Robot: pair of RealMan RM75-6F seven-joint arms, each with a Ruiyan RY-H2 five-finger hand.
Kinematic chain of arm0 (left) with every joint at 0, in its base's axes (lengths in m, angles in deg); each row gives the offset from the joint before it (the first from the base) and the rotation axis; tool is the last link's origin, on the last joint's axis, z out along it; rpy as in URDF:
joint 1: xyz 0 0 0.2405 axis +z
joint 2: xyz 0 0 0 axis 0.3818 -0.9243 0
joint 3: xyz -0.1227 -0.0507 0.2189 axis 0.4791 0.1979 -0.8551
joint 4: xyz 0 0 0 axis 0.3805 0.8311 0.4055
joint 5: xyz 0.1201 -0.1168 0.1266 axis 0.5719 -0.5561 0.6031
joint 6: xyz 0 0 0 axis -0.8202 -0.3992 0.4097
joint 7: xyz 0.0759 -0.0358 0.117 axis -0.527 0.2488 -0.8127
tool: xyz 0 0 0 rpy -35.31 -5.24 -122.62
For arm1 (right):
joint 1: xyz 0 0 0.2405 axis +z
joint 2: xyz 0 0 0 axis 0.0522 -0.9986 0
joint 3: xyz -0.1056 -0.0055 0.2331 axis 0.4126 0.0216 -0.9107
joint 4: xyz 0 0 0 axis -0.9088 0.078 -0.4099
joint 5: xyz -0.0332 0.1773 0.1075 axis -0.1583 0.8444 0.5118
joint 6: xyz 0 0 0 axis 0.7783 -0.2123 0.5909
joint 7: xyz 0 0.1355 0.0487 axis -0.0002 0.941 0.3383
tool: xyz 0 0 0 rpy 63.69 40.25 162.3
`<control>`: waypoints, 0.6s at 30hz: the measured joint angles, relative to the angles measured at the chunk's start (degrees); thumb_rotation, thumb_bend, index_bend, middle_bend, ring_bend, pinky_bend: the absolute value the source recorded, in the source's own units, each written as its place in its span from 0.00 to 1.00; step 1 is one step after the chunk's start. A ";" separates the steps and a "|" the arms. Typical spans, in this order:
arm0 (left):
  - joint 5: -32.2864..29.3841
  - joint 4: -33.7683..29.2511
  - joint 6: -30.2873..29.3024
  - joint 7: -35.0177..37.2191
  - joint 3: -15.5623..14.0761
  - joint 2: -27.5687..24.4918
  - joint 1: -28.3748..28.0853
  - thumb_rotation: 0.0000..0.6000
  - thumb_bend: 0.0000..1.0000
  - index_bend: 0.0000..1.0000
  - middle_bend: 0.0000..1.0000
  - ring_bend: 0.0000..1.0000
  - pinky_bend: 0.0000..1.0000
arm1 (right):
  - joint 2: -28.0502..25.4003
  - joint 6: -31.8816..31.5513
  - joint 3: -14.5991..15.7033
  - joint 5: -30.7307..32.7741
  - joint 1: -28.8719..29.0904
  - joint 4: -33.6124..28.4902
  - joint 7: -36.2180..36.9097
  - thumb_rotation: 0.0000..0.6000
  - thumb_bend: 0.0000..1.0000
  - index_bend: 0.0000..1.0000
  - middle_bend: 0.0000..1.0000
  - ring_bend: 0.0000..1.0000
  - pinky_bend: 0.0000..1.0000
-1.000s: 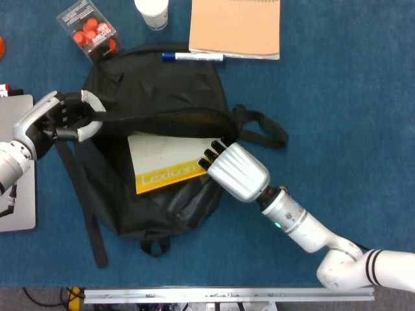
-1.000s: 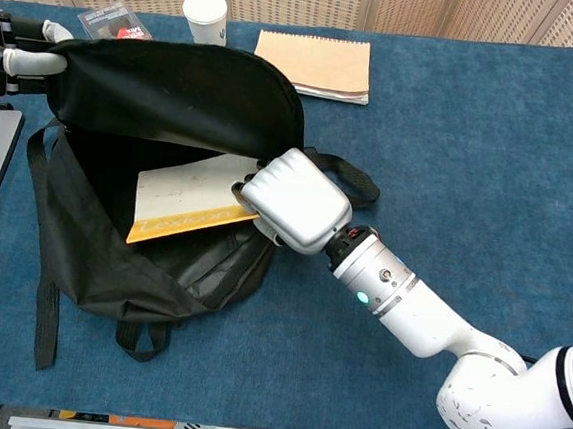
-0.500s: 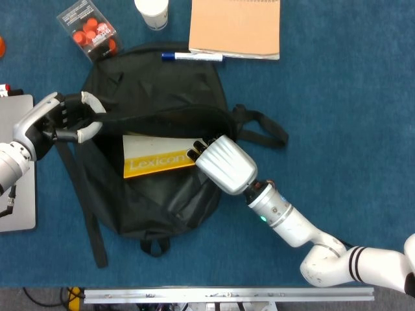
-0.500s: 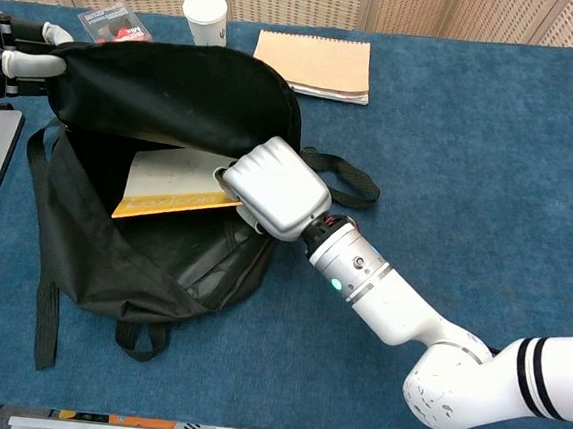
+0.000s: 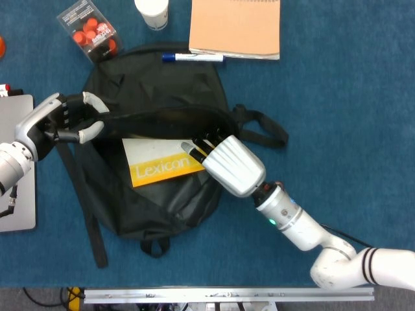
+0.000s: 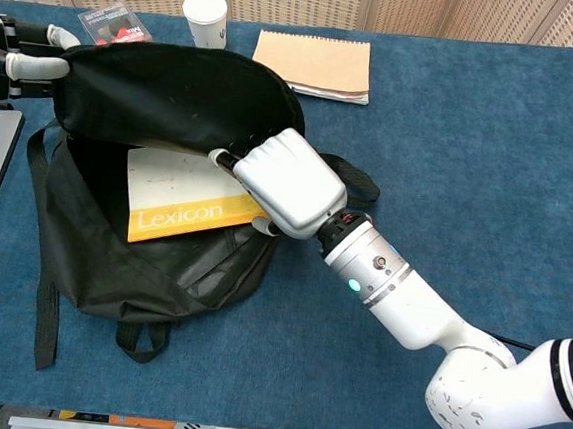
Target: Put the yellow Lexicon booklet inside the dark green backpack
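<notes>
The dark green backpack (image 5: 155,188) (image 6: 152,263) lies on the blue table with its mouth open. My left hand (image 5: 61,123) (image 6: 25,51) grips the upper flap (image 6: 167,89) at the left and holds it raised. The yellow and white Lexicon booklet (image 5: 159,165) (image 6: 182,200) lies in the opening, its far edge tucked under the flap, the yellow band with the name facing me. My right hand (image 5: 227,162) (image 6: 285,179) holds the booklet's right end, fingers on top of it.
A tan notepad (image 5: 237,26) (image 6: 315,64) and a blue pen (image 5: 193,57) lie beyond the bag. A white cup (image 5: 152,13) (image 6: 205,17) and a pack of red pieces (image 5: 91,31) stand at the back left. A grey laptop (image 5: 16,168) sits at the left edge.
My right hand first pushed the booklet left and deeper under the flap, then drew back slightly right and tilted it, so the Lexicon band now faces up more. The left hand held still.
</notes>
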 measured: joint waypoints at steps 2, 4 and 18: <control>0.37 -0.02 -0.21 -0.26 -0.24 -0.03 -0.08 1.00 0.40 0.44 0.24 0.20 0.14 | -1.57 -0.66 0.69 -0.49 -0.44 -2.40 0.37 1.00 0.00 0.31 0.39 0.32 0.49; 1.28 0.01 -0.59 -0.31 -0.54 -0.04 -0.12 1.00 0.41 0.34 0.19 0.16 0.14 | -3.49 -1.40 1.51 -1.08 -0.98 -5.37 0.61 1.00 0.00 0.31 0.39 0.32 0.49; 9.93 1.45 -8.43 2.09 -6.07 -1.26 -0.80 1.00 0.41 0.10 0.04 0.05 0.11 | -22.82 -6.84 7.05 -5.24 -6.09 -27.95 1.06 1.00 0.00 0.31 0.43 0.32 0.49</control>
